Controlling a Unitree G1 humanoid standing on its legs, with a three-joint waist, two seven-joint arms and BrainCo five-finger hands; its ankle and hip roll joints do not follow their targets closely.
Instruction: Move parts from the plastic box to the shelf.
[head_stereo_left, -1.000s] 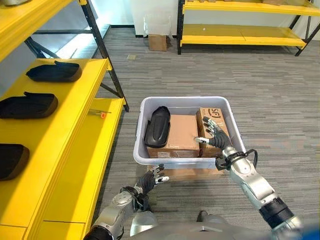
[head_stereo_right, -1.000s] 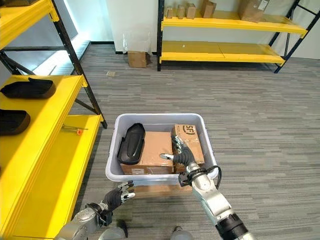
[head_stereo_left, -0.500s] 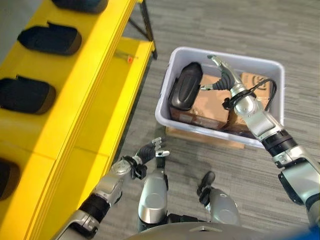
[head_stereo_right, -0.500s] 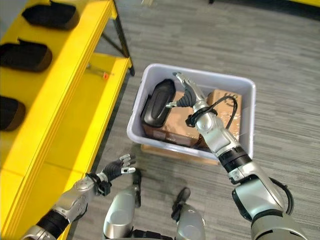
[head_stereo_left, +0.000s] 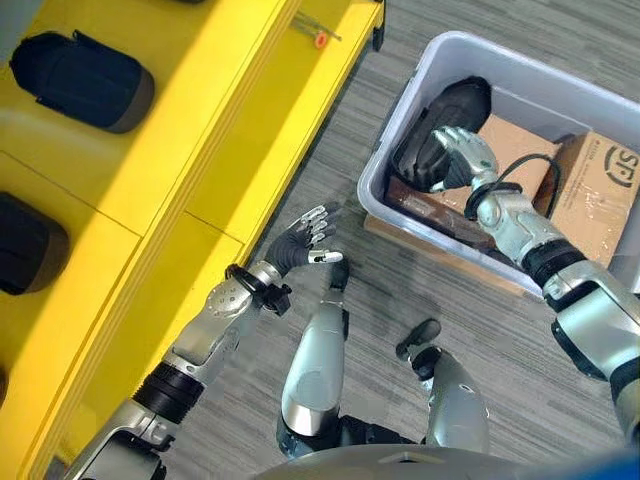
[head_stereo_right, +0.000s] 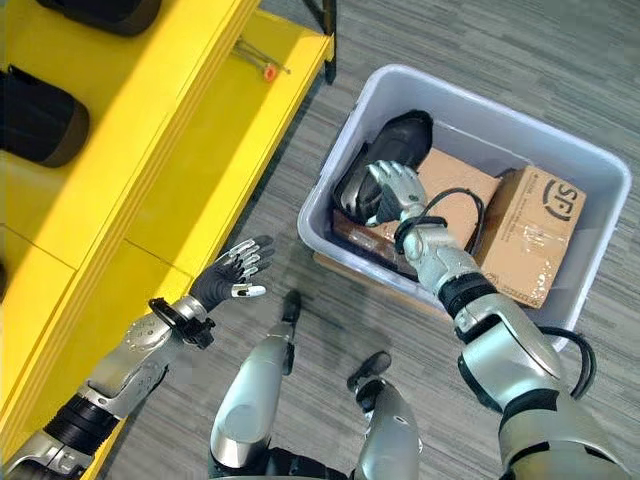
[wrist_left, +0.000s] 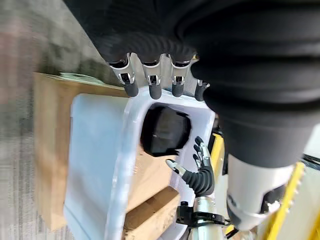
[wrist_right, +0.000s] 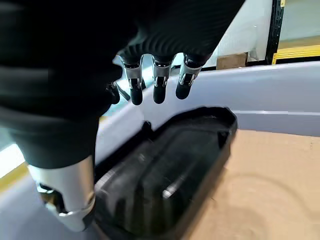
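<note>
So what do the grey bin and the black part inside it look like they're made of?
Bin: likely moulded plastic, pale grey with a smooth, slightly glossy rim. Black part: probably hard plastic, matte, with a raised edge and faint highlights.

**Right arm reaching forward, left hand spread low**

The right arm stretches forward and inward, its silver-grey forearm angled up from the lower right. The right hand (head_stereo_right: 392, 190) is turned palm-down, fingers (wrist_right: 158, 90) relaxed and slightly bent, thumb apart. The left arm extends from the lower left, wrist raised. The left hand (head_stereo_left: 303, 240) hangs in the air, fingers (wrist_left: 154, 89) fanned straight, holding nothing.
</note>
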